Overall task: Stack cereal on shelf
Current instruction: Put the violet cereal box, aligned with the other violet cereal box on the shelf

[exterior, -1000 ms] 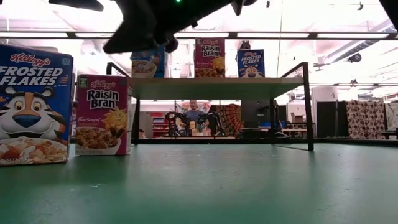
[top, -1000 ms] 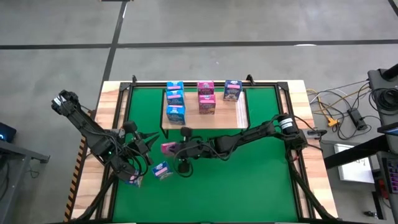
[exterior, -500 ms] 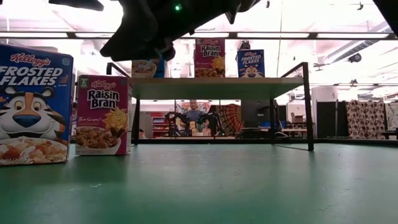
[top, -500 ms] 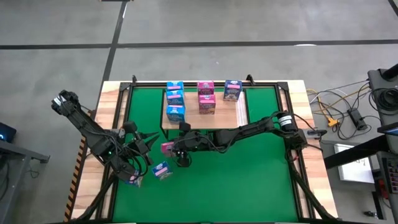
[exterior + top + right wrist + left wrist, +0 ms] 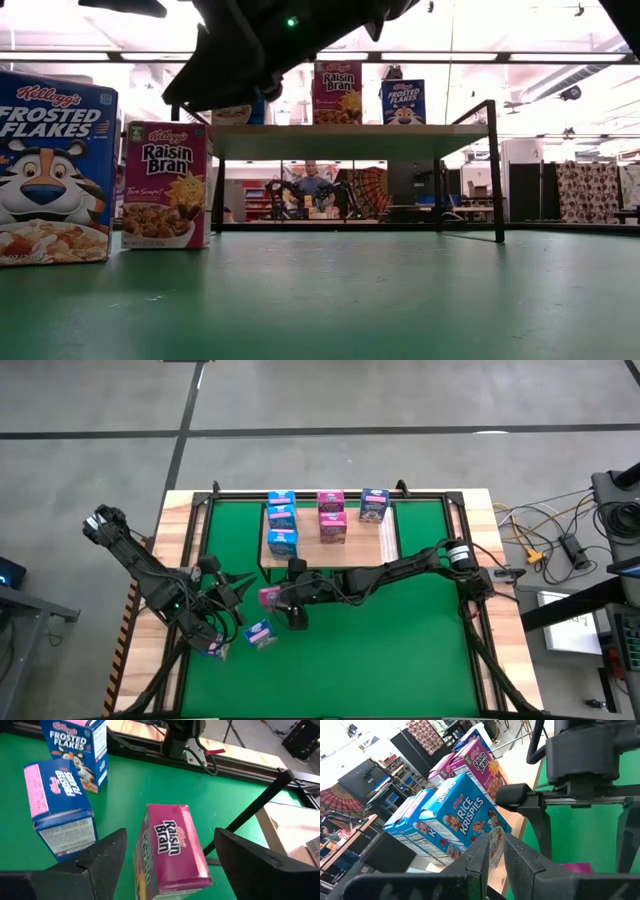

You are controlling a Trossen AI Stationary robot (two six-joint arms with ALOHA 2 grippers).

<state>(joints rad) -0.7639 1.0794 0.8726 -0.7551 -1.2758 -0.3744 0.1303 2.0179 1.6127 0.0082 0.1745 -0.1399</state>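
A pink Raisin Bran cereal box [image 5: 172, 840] stands upright on the green mat [image 5: 400, 650], left of centre. My right gripper [image 5: 283, 600] is open, with one finger [image 5: 107, 852] on each side of the box and clear of it. Two dark blue Frosted Flakes boxes [image 5: 75, 750] [image 5: 62, 810] stand on the mat nearer the left edge. The shelf [image 5: 345, 556] at the far side carries three light blue boxes [image 5: 282, 520], two pink ones [image 5: 331, 515] and one dark blue one [image 5: 374, 506]. My left gripper [image 5: 492, 855] hangs shut at the table's left, holding nothing.
The shelf's black metal frame [image 5: 494, 170] stands up from the mat and rims the far side. My left arm [image 5: 150, 575] reaches in close to the two dark blue boxes. Cables [image 5: 540, 530] lie off the table's right edge. Bare mat stretches over the near right.
My right gripper has opened wide from shut and edged a little toward the table's left, so its fingers now stand on either side of the pink box. The box has stayed upright in its place.
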